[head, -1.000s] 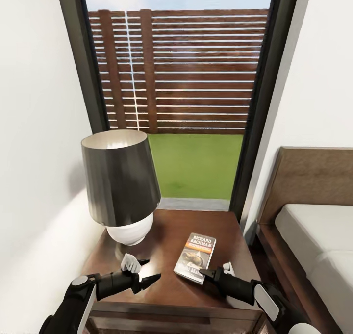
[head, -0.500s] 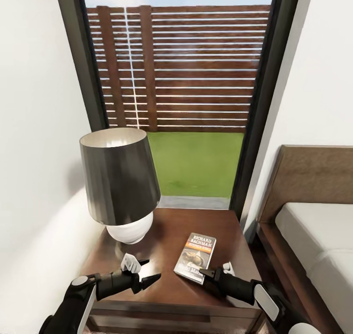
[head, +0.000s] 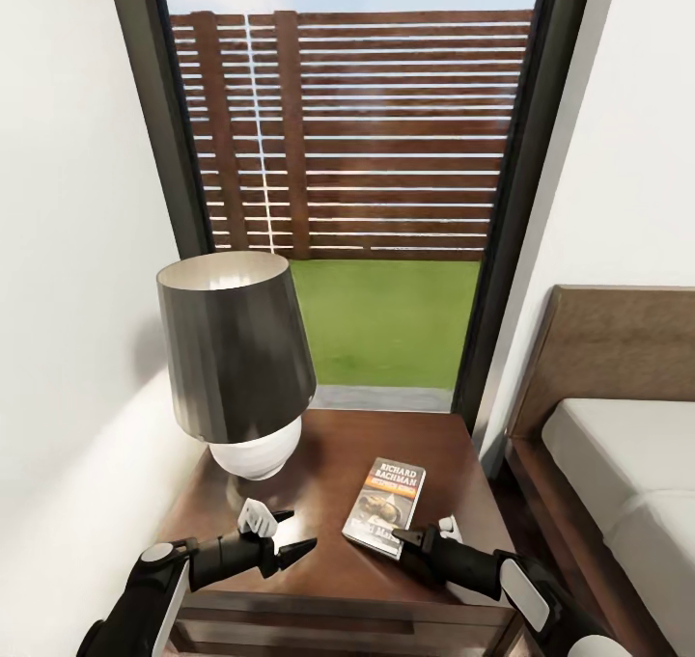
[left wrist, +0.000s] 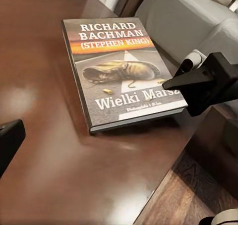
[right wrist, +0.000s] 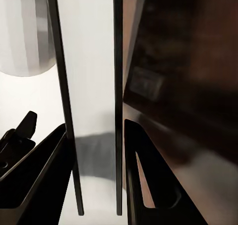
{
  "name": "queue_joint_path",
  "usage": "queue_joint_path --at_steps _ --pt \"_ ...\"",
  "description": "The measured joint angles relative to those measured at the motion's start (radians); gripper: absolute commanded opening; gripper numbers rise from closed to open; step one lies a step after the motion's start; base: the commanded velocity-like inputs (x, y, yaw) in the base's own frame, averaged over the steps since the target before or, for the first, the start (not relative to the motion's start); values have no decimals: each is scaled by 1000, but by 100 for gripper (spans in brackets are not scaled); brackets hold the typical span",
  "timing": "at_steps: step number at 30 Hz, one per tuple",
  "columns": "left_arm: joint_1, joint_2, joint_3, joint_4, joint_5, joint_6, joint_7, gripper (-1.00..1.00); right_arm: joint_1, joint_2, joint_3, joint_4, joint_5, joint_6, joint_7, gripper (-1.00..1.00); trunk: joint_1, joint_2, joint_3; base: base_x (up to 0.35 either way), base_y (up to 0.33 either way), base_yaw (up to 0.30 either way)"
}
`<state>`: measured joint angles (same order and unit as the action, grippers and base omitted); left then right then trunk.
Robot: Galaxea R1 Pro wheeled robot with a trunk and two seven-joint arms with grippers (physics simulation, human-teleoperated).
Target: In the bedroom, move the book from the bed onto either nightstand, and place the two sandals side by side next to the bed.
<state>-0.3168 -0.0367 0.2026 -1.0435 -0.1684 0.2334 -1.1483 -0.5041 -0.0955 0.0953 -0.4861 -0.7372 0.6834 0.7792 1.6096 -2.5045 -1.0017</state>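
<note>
The book (head: 386, 505) lies face up on the glossy dark-brown nightstand (head: 386, 435), right of the lamp. Its cover with the white "Richard Bachman" lettering is plain in the left wrist view (left wrist: 119, 71). My right gripper (head: 405, 539) is at the book's near right corner and shut on it. In the right wrist view the book's edge (right wrist: 89, 86) runs between the two dark fingers (right wrist: 49, 175). My left gripper (head: 299, 532) hovers open over the nightstand's front, left of the book, holding nothing. The bed (head: 618, 464) is at the right. The sandals are out of view.
A lamp (head: 236, 348) with a dark shade and white base stands on the nightstand's left half, close to my left gripper. A white wall runs along the left. A tall black-framed window (head: 386, 204) with a slatted fence is behind. Wood floor (left wrist: 188, 185) separates nightstand and bed.
The head view has shifted slightly, so the camera moved. Book and both grippers keep their places.
</note>
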Motion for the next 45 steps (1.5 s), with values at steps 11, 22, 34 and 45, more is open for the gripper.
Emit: queue_joint_path --at_steps 11,22,34,45 --pt "0 0 0 0 0 0 0 100 0 0 0 0 0 0 -1 100 0 0 0 0 0 0" --pt "0 0 0 0 0 0 0 100 0 0 -2 -1 -8 5 2 100 0 0 0 0 0 0" --pt "0 0 -1 0 0 0 0 100 0 0 -1 0 -7 5 2 100 0 0 0 0 0 0" --pt "0 -1 -2 1 -1 1 1 100 0 0 -2 -1 -12 4 2 100 0 0 0 -32 -14 0"
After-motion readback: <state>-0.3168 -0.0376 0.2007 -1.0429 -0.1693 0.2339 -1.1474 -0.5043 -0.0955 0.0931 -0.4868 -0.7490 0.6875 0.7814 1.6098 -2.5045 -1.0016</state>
